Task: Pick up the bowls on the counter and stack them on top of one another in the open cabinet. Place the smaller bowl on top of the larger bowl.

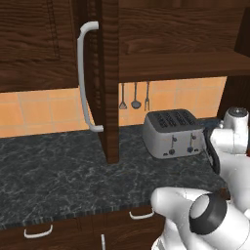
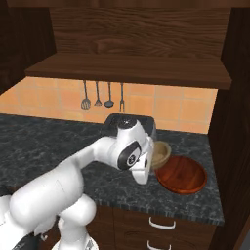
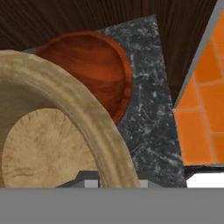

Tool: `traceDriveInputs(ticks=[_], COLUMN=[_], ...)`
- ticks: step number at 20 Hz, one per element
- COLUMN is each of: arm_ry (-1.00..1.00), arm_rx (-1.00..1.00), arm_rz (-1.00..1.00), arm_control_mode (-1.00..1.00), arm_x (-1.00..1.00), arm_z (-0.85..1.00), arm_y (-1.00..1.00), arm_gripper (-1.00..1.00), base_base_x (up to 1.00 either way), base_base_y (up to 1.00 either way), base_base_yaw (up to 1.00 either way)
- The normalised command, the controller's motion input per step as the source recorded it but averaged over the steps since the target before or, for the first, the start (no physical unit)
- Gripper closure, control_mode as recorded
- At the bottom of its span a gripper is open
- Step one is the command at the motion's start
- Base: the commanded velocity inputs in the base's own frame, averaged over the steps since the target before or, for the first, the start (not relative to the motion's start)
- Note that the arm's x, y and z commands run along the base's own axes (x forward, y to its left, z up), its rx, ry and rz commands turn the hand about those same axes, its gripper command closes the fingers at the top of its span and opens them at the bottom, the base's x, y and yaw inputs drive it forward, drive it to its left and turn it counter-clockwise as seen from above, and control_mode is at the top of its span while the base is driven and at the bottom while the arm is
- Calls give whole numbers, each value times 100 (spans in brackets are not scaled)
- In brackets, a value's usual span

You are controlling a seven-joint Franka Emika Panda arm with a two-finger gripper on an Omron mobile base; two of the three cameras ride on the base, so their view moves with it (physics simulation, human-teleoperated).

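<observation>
Wood-look, stiff and likely light, the tan bowl point(image 3: 48, 144) is held above the tabletop point(image 3: 148, 122) beside the red bowl point(image 3: 94, 65), the tool point(image 3: 117, 183) clamped on its thin rim.

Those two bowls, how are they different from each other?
The light tan bowl is smaller and looks like pale, matte wood; the dark red-brown bowl is wider, shallower and glossy. The tan bowl is held up nearer the wall, right by the robot's hand, and its rim runs between the gripper's fingertips in the hand view; the red-brown bowl lies untouched nearer the counter's front edge. Both are round, upright and empty.
</observation>
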Motion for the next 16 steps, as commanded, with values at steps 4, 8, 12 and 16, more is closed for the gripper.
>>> traceDriveInputs(ticks=[4, 8, 12, 16], arm_ry=[16, 4, 0, 0], arm_rx=[20, 14, 7, 0], arm_rz=[-12, 0, 0, 0], arm_control_mode=[-100, -100, -100, -100], arm_x=[63, 61, 13, 9], arm_z=[-3, -45, -25, -37], arm_y=[-100, -96, -36, -20], arm_gripper=[100, 100, 100, 100], base_base_x=[0, 0, 0, 0], base_base_y=[0, 0, 0, 0], base_base_yaw=[0, 0, 0, 0])
